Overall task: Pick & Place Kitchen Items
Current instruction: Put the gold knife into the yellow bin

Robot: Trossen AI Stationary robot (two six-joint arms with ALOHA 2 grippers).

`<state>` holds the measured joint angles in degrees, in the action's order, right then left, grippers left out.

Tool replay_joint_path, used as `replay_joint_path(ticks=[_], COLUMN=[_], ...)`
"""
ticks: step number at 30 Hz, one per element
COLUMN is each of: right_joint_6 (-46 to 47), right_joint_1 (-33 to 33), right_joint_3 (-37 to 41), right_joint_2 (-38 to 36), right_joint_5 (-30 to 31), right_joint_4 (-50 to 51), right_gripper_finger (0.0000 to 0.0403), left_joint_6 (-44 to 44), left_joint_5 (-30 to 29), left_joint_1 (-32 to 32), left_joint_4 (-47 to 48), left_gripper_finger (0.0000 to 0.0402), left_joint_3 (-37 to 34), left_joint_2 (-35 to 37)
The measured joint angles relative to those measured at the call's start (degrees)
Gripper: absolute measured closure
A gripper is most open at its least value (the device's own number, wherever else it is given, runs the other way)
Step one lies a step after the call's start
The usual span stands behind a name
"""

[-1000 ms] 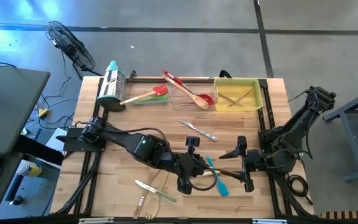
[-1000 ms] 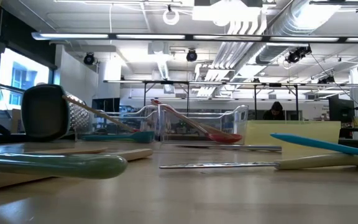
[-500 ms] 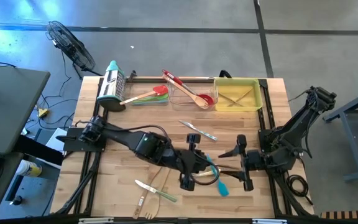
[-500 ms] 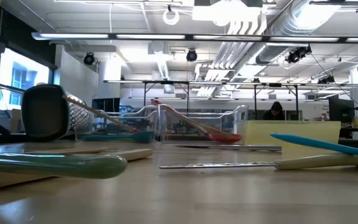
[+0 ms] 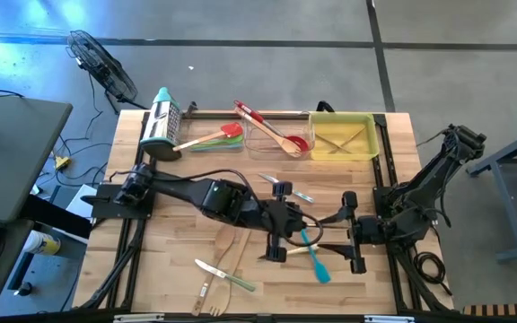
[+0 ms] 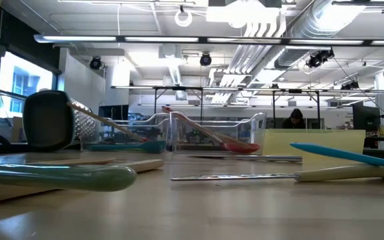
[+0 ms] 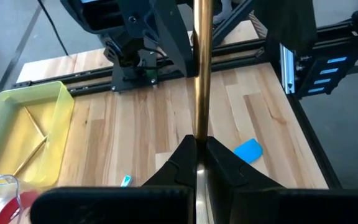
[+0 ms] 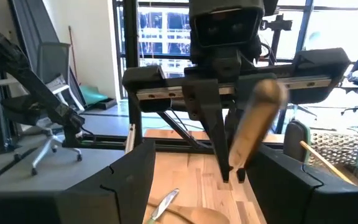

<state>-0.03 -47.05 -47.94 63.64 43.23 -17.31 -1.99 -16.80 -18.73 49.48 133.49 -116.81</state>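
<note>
One wooden utensil [image 7: 202, 74] pinched in left gripper [image 7: 197, 163], mid-table. Keep grip firm, hold steady for the right gripper to take it. Right gripper [image 5: 352, 235] part open, at the utensil's free end.

Left gripper [image 5: 281, 222] clamped (mid-table), right gripper [image 5: 352, 235] part open, facing it

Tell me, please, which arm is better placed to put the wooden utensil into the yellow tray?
Right. The left gripper is shut on the wooden utensil. The right gripper is open and empty, facing it. The yellow tray lies at the table's far edge.
</note>
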Motion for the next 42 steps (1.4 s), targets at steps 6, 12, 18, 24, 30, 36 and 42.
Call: replay_joint_path(ticks=[6, 12, 18, 24, 30, 36, 42], right_joint_6=[-1.4, -1.7, -1.3, -0.9, -0.1, 0.4, 6.1], right_joint_1=[0.0, 1.1, 3.6, 4.7, 5.2, 6.7, 8.6], right_joint_3=[0.0, 0.0, 0.0, 0.0, 0.0, -0.1, 0.0], right_joint_2=[0.0, 0.0, 0.0, 0.0, 0.0, -0.4, -4.2], right_joint_5=[2.4, 4.7, 4.4, 2.1, 3.0, 3.3, 7.0], right_joint_4=[0.4, 1.2, 2.6, 4.4, 5.3, 8.6, 22.1], right_gripper_finger=[0.0169, 0.0206, 0.0292, 0.0385, 0.0385, 0.0385, 0.0385], left_joint_6=[0.1, 0.1, 0.4, 0.5, 0.7, 0.8, 6.7], left_joint_5=[0.5, 0.8, 0.9, 0.9, 0.3, -3.8, -8.1], left_joint_1=[0.8, 0.8, 0.8, 0.8, 0.8, 1.1, 1.1], left_joint_4=[0.0, 0.0, 0.2, 0.7, 1.8, 1.9, 1.7], left_gripper_finger=[0.0397, 0.0396, 0.0395, 0.0394, 0.0394, 0.0366, 0.0314], left_joint_3=[0.0, 0.0, 0.0, 0.0, 0.0, 0.0, 0.1], left_joint_2=[0.0, 0.0, 0.0, 0.0, 0.0, -0.2, -0.1])
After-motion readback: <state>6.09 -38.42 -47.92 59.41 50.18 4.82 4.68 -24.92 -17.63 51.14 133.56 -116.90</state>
